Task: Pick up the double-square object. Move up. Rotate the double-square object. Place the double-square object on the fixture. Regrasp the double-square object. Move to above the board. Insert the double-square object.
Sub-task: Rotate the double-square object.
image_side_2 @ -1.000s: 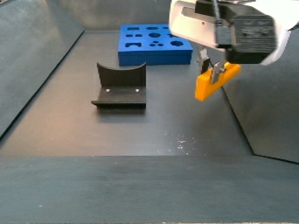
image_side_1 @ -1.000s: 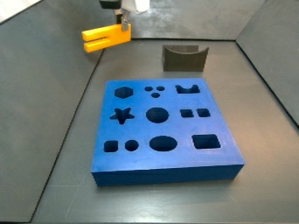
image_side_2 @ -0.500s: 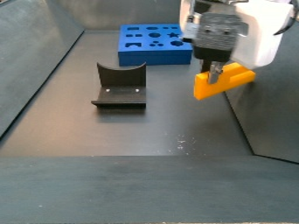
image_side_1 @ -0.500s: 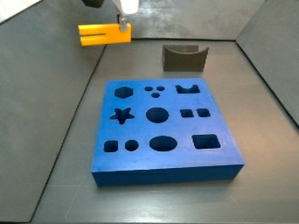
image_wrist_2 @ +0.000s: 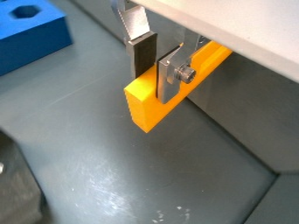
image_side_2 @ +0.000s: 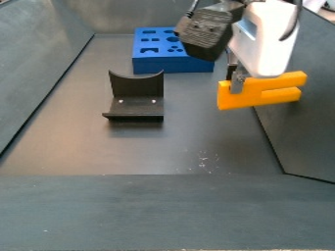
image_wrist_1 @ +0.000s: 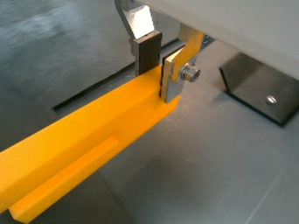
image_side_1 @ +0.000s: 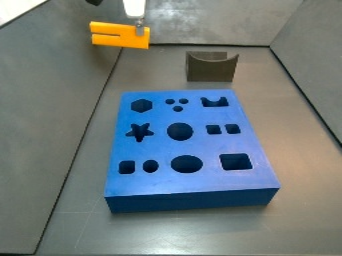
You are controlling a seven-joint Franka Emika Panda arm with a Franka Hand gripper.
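Observation:
The double-square object [image_side_1: 119, 35] is a yellow-orange piece held level in the air, above the floor to the left of the board's far end. My gripper [image_side_1: 134, 18] is shut on it from above. In both wrist views the two fingers clamp the double-square object [image_wrist_1: 93, 144] near one end, and the rest of the double-square object [image_wrist_2: 149, 96] sticks out past my gripper [image_wrist_2: 156, 73]. The dark fixture [image_side_1: 210, 66] stands on the floor behind the blue board [image_side_1: 187, 150]. In a side view the double-square object [image_side_2: 261, 91] hangs to the right of the fixture [image_side_2: 135, 96].
Grey walls close in the floor on all sides; the right wall [image_side_2: 308, 118] is close behind the held piece. The board [image_side_2: 170, 49] lies at the far end in that side view. A corner of the board [image_wrist_2: 30, 39] and the fixture's base plate [image_wrist_1: 263, 87] show in the wrist views.
The gripper has turned with the piece in it: the double-square object has swung round and still lies level. It still sits at the same height. Board and fixture have not moved.

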